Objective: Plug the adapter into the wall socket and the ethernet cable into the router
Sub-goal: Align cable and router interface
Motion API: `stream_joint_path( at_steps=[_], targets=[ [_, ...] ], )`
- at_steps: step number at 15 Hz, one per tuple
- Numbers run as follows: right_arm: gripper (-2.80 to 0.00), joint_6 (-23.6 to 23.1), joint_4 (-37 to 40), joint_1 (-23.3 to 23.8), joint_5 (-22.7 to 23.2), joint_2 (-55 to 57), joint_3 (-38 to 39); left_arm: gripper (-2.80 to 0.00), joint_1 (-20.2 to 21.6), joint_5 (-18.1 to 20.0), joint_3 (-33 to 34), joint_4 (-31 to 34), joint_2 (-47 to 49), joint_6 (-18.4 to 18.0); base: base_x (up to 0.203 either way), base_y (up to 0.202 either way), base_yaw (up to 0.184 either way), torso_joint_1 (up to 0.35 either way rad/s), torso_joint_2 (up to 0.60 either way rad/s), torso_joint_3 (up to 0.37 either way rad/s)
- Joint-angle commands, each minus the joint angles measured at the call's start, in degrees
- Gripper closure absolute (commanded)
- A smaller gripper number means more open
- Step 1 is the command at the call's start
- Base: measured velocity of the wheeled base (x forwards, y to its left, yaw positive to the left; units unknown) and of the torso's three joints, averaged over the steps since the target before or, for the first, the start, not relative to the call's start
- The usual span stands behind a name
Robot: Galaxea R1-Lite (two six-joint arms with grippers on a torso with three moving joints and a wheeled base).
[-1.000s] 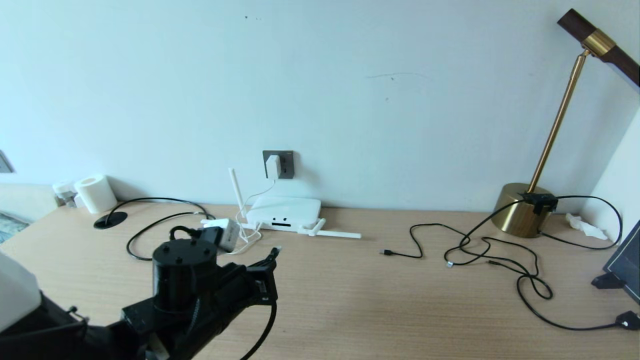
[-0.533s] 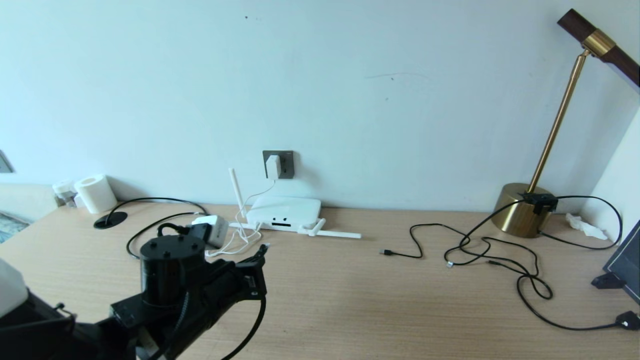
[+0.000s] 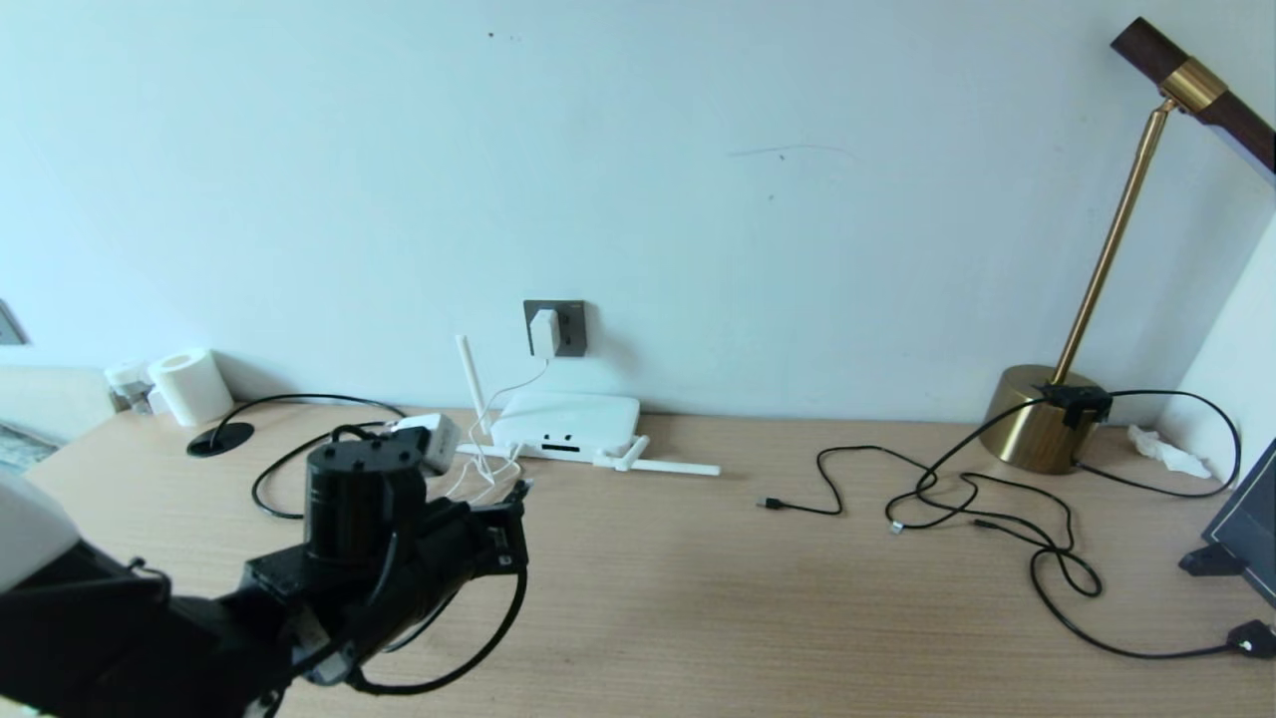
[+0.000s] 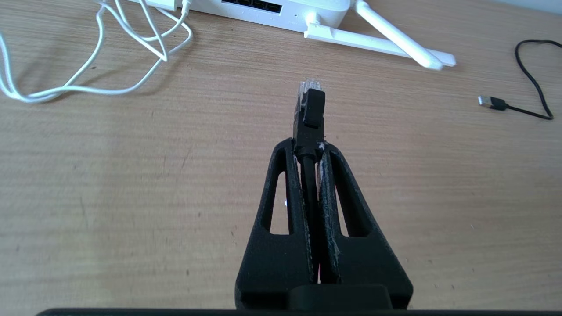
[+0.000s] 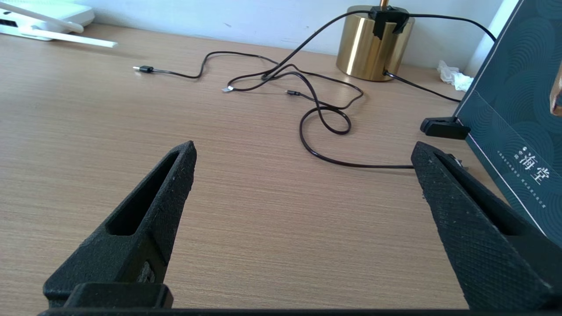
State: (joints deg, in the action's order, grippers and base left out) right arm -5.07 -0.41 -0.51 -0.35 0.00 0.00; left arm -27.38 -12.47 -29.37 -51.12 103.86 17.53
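— Progress so far, measured from the router (image 3: 568,422)?

— Half done, I would judge. Just above the router, the adapter (image 3: 544,331) already sits in the wall socket (image 3: 569,327), its thin white cord dropping to the router's left end. That step needs nothing more.

— And the ethernet cable (image 4: 310,115)?

— Not yet in. The left tool (image 4: 308,149) has its fingers pressed together on the cable just behind the plug, whose clear tip points toward the router's row of port slots. In the head view the plug hangs over the tabletop (image 3: 698,598) in front of the router and a little to its left, near but clearly apart from it.

— What remains?

— Bringing the plug to a port along the router's front edge and pushing it home; lining up the clip looks like the delicate part.

— The other arm?

— Idle. The right tool (image 5: 303,175) hovers well right of the router, fingers spread wide, holding nothing.
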Motion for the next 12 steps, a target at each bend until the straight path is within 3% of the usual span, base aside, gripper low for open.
stream_joint_path(
  at_steps=[1,4,7,10,12],
  targets=[
    [-2.8,-0.03,-0.02,-0.02,0.0,0.09,0.18,0.0,2.38,2.51,-4.91,3.34,3.12,0.14,0.0,0.0,0.0,0.0,0.0,0.0],
    [-2.8,-0.03,-0.02,-0.02,0.0,0.09,0.26,0.0,4.24,3.74,-10.99,7.18,8.6,0.14,0.0,0.0,0.0,0.0,0.0,0.0],
    [-2.8,-0.03,-0.02,-0.02,0.0,0.09,0.18,0.0,4.71,4.8,-16.52,19.35,9.56,0.46,0.0,0.0,0.0,0.0,0.0,0.0],
    [-2.8,-0.03,-0.02,-0.02,0.0,0.09,0.26,0.0,4.37,5.0,-22.56,28.6,9.7,5.05,0.0,0.0,0.0,0.0,0.0,0.0],
    [-2.8,-0.03,-0.02,-0.02,0.0,0.09,0.18,0.0,4.18,4.92,-23.88,29.78,10.22,7.38,0.0,0.0,0.0,0.0,0.0,0.0]
  ],
)
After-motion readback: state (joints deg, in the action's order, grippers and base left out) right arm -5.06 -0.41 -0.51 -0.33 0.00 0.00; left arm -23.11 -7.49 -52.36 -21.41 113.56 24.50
